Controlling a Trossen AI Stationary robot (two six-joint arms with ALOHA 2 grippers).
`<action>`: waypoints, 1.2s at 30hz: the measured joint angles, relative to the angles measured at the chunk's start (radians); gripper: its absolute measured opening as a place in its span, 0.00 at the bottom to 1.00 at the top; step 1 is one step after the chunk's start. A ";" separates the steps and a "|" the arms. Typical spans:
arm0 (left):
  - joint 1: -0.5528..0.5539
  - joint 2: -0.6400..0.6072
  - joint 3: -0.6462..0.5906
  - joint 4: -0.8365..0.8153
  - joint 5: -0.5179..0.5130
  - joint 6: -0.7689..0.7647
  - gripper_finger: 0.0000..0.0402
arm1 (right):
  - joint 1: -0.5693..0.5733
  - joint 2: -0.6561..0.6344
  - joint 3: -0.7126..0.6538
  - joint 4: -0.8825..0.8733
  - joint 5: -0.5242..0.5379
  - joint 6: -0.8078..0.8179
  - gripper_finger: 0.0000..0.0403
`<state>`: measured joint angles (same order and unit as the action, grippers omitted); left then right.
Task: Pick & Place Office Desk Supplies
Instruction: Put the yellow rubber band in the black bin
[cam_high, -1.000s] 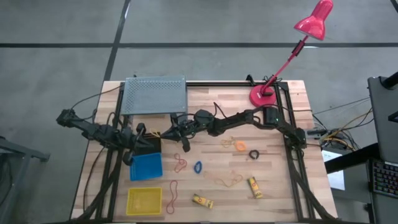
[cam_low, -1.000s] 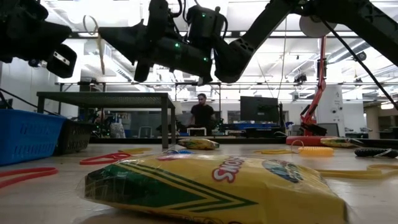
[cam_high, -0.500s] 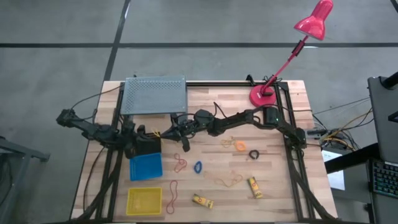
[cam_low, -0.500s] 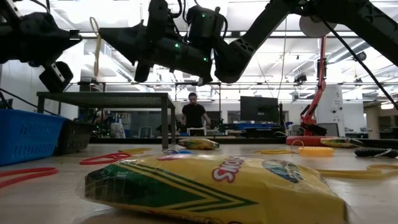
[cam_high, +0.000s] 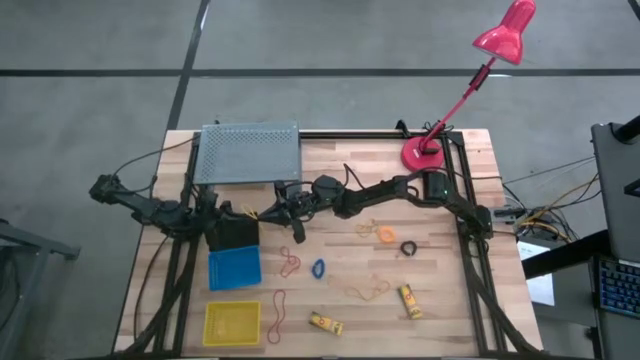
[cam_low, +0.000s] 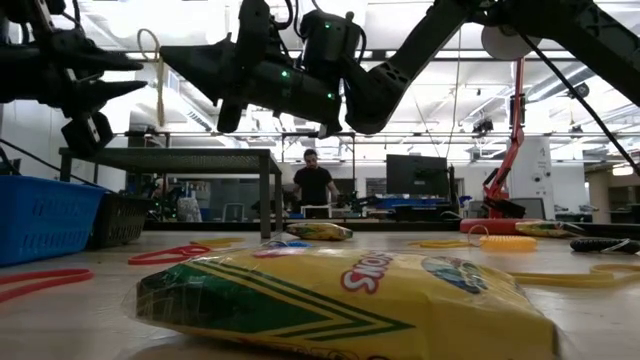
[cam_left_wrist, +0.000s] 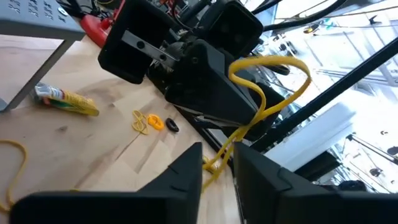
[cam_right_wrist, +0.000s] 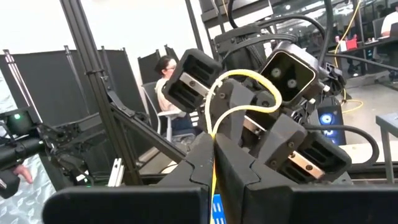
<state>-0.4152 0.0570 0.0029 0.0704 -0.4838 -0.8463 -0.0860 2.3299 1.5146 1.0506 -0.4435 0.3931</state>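
Above the table's middle left, my right gripper (cam_high: 268, 213) is shut on a yellow rubber band (cam_low: 156, 75). My left gripper (cam_low: 135, 75) faces it from the table's left, level and open. In the left wrist view, one end of the band (cam_left_wrist: 217, 163) reaches into the gap between its fingers. Other supplies lie flat on the wood: red bands (cam_high: 290, 263), a blue ring (cam_high: 318, 268), an orange band (cam_high: 385, 234), a black ring (cam_high: 409, 247) and two yellow tubes (cam_high: 325, 323). My right gripper pinches the yellow band between its two fingertips, on the strands (cam_right_wrist: 213, 134) at one side of the loop. The fingers lie level and point toward the table's left. The band is lifted clear; its loop (cam_right_wrist: 245, 87) stands past the tips. Whether my left gripper touches the band, I cannot tell.
Black (cam_high: 237, 234), blue (cam_high: 235, 268) and yellow (cam_high: 232, 322) bins stand in a row at the table's left. A grey perforated shelf (cam_high: 250, 152) sits at the far left, the pink lamp's base (cam_high: 421, 155) at the far right. A person (cam_low: 312, 185) stands in the room beyond.
My left gripper has rolled about its own pointing line and its fingertips have parted, all while moving a little toward the table's far side. The yellow band stays at my right gripper's tips.
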 joint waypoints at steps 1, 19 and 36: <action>0.000 0.000 0.000 0.000 -0.009 0.000 0.28 | 0.000 0.000 0.000 0.000 0.000 0.000 0.02; 0.001 -0.001 0.000 0.036 -0.111 0.007 0.64 | 0.000 0.000 0.000 -0.003 0.000 0.000 0.02; 0.000 -0.001 0.000 0.206 -0.075 0.196 0.62 | 0.002 0.000 0.000 -0.003 0.019 0.000 0.02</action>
<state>-0.4149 0.0563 0.0032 0.2767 -0.5585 -0.6502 -0.0845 2.3299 1.5146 1.0481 -0.4240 0.3935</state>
